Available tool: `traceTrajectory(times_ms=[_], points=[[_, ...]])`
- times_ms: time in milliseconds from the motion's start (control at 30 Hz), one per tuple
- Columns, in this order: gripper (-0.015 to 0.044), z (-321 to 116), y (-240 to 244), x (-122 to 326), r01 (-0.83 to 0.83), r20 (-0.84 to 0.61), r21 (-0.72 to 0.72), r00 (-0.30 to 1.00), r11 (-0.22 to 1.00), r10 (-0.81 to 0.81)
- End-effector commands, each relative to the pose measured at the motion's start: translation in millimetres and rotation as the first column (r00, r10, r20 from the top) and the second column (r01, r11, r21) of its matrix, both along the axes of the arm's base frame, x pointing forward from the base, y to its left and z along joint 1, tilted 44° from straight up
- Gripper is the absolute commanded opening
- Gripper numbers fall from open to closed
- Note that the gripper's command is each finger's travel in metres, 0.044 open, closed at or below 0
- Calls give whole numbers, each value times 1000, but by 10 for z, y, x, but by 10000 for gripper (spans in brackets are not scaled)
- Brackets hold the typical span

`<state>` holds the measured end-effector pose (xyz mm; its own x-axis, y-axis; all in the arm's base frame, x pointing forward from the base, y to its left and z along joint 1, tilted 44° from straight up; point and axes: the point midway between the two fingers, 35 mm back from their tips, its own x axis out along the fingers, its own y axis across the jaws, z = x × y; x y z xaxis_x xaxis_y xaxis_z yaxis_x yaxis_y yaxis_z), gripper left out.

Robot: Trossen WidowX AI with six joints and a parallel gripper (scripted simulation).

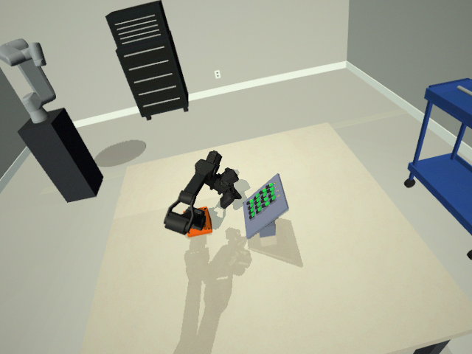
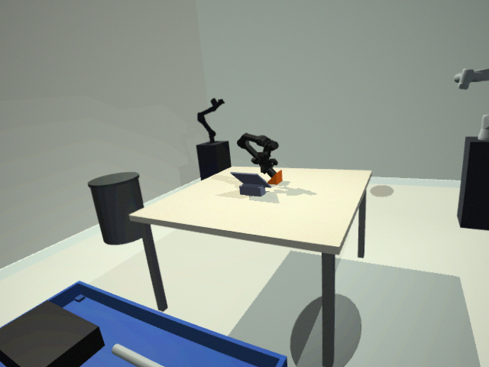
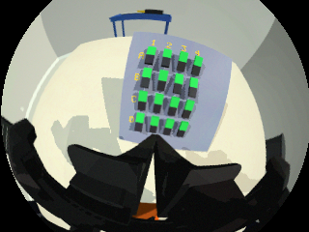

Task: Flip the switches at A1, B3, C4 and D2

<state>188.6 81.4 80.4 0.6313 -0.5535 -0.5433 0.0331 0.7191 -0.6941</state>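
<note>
The tilted blue-grey panel [image 1: 259, 224] [image 2: 250, 179] [image 3: 213, 103] carries four rows of switches, each with a green half away from the arm and a black half toward it. In the wrist view, A1 [image 3: 150, 55] is at the far left corner, B3 [image 3: 178, 84] in the second row, C4 [image 3: 188, 108] at the right of the third and D2 [image 3: 154, 124] in the nearest row. Which ends are raised is too small to tell surely. My gripper [image 3: 154, 137] [image 1: 240, 198] is shut and empty, its tips off the panel on the arm's side, seen just below row D in the wrist view.
The panel stands on a block [image 1: 268, 229] [image 2: 252, 190] on the table [image 1: 343, 289] [image 2: 221, 213]. The arm's orange base [image 1: 206, 225] [image 2: 276, 177] is close to the panel's near edge. A blue cart [image 1: 442, 173] stands off the table.
</note>
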Motion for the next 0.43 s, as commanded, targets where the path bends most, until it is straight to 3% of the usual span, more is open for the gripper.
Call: traceTrajectory(times_ms=[0, 400], points=[[0, 279, 120, 263, 3, 18, 9, 1000, 1000, -3], [0, 344, 138, 320, 5, 22, 11, 1000, 1000, -5]])
